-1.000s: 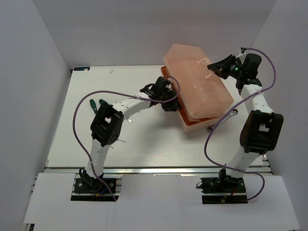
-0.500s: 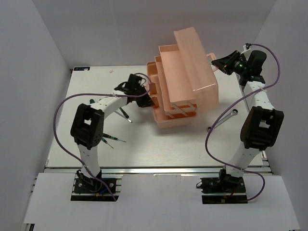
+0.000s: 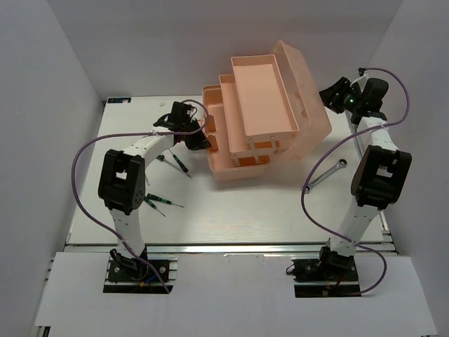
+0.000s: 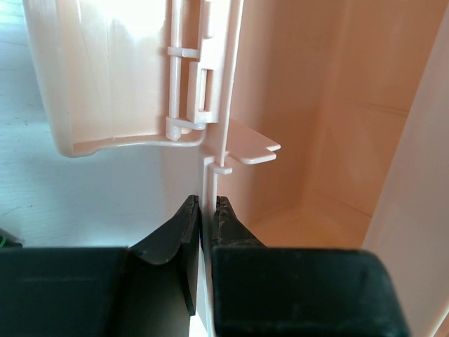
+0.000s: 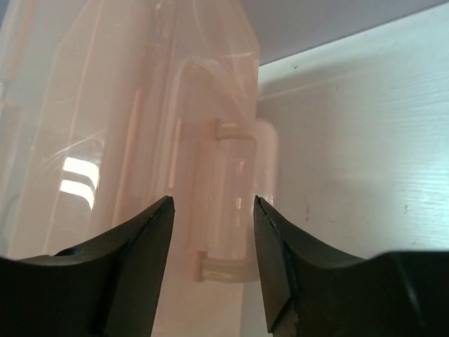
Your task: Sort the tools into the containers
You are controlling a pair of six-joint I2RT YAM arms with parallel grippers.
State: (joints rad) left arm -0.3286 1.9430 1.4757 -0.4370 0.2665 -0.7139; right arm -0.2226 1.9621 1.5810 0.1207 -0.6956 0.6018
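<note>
Pink toolbox wall [image 4: 208,179] between left fingers [image 4: 175,242], close-up

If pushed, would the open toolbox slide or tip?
Likely slides easily: the toolbox looks thin-walled, top tray empty. Its lid hangs out toward the right arm, so it might tip there, though the left gripper pinches its wall.

Bright, even light from overhead, with soft shadows on the table [image 3: 231,203]. Glare whitens the toolbox [image 4: 119,28] wall. Close-up edges look blurry.
</note>
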